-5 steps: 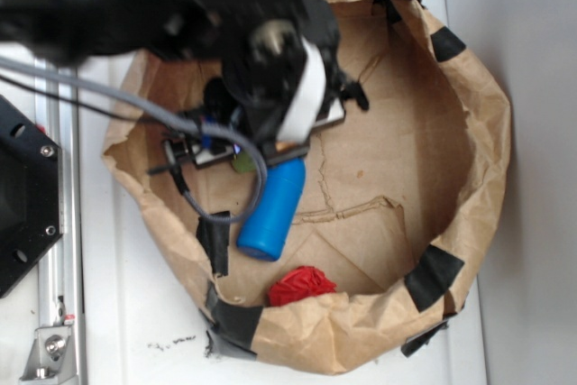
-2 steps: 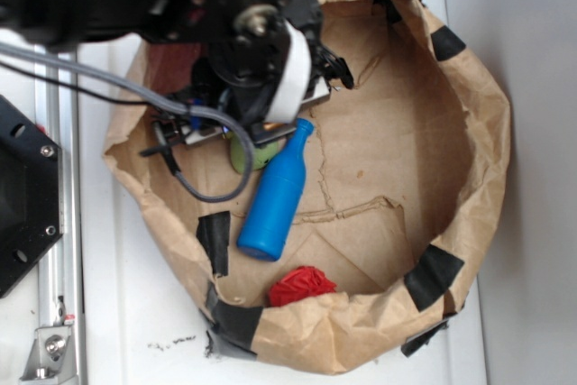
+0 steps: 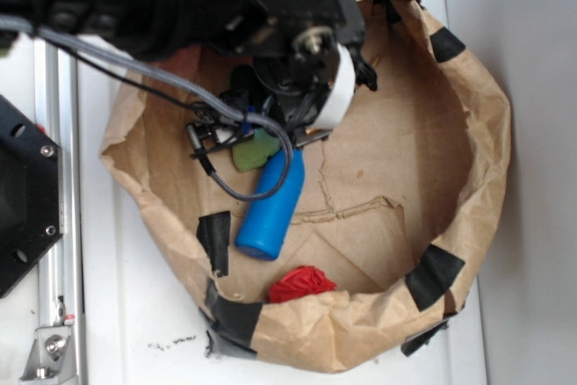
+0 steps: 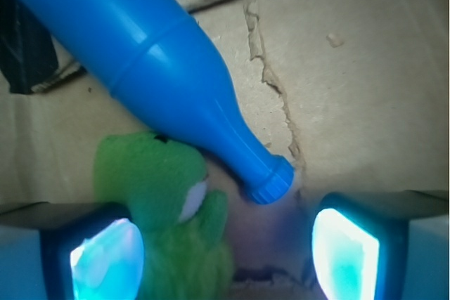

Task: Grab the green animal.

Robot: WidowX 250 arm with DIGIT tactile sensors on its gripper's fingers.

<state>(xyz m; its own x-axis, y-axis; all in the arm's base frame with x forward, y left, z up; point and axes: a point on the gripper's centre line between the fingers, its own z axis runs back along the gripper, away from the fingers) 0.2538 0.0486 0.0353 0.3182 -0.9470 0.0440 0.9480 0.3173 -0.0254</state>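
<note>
The green animal (image 4: 165,205) is a small fuzzy plush, bright green in the wrist view, with a rounded head end, a little white patch on its side and a small dark spot near the top. It's lying on the brown paper floor, and the fuzzier part runs down out of the bottom of the wrist view. Its upper right side looks pressed right up against something beside it, or at least just next to it. From the exterior view, the green animal (image 3: 255,151) only shows as a small olive-green lump, mostly hidden, sitting toward the left-middle of the floor.
</note>
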